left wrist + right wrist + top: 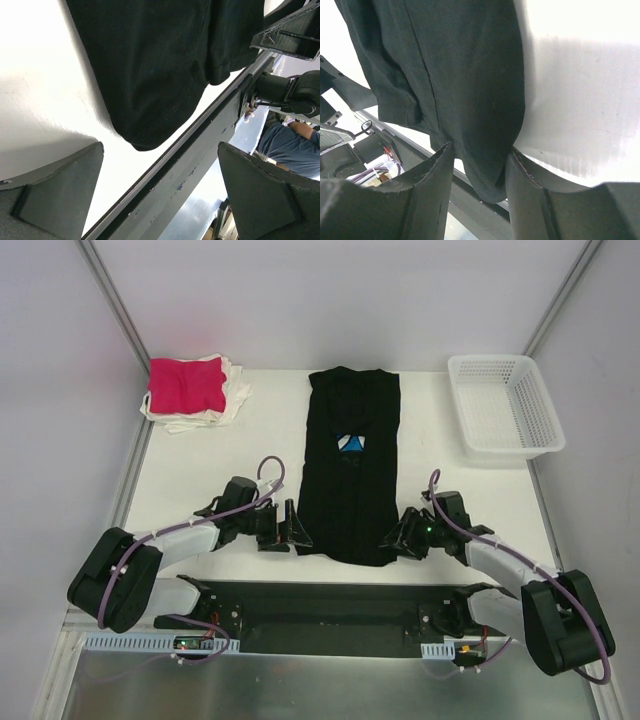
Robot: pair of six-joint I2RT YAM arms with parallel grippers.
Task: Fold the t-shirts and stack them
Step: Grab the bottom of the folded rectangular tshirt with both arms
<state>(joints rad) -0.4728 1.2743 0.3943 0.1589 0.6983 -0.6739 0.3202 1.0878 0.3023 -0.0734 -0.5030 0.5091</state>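
— Right gripper [480,150] first, since its fingers [427,190] filled the wrist view: what was it doing?
— It was part open at the black t-shirt [350,490], with the near right corner of the hem lying loose between both pads.
— And the left gripper [290,530]?
— Released, jaws spread wide, sitting low over the white table [220,455] just beside the shirt's near left corner. Its wrist view showed that corner ahead of the fingers, apart from them.
— How did the shirt lie?
— Folded into a long narrow strip down the middle of the table, collar end far, hem end near the arms, with a small patch of its blue print [350,442] showing.
— The other shirts?
— A magenta-pink t-shirt [185,385] lay folded on top of the white t-shirts [235,400] at the far left corner, well apart from the black one.
— Anything else?
— A white mesh basket [510,452] stood at the far right corner.
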